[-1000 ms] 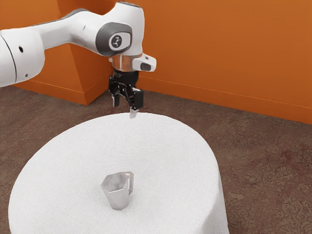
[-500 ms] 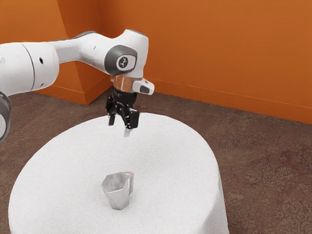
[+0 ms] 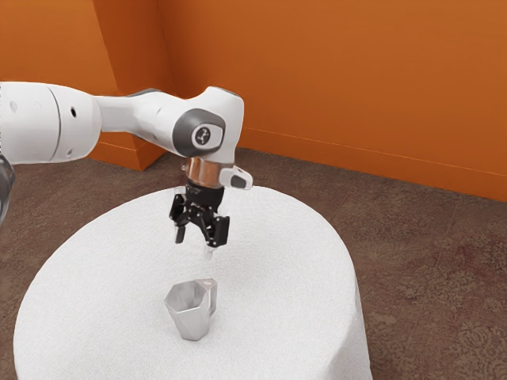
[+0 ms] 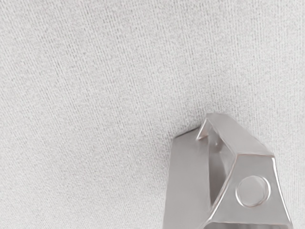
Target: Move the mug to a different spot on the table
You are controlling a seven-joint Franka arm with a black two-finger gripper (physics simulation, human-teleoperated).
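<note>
A faceted silver mug [image 3: 190, 310] stands upright on the round white table [image 3: 301, 261], near its middle, with its handle toward the exterior view's right. My gripper [image 3: 195, 245] hangs open above the mug, a short way behind it, with nothing between its fingers. In the wrist view the mug [image 4: 224, 183] lies just under the hand, handle and rim showing against the white cloth [image 4: 95, 95].
An orange wall [image 3: 356, 79] runs behind the table, and brown carpet [image 3: 428, 269] surrounds it. The white tabletop stretches bare to the exterior view's right and behind the mug.
My arm has come down and forward from over the table's far edge, to just above and behind the mug. The mug has not moved and the fingers have stayed apart.
</note>
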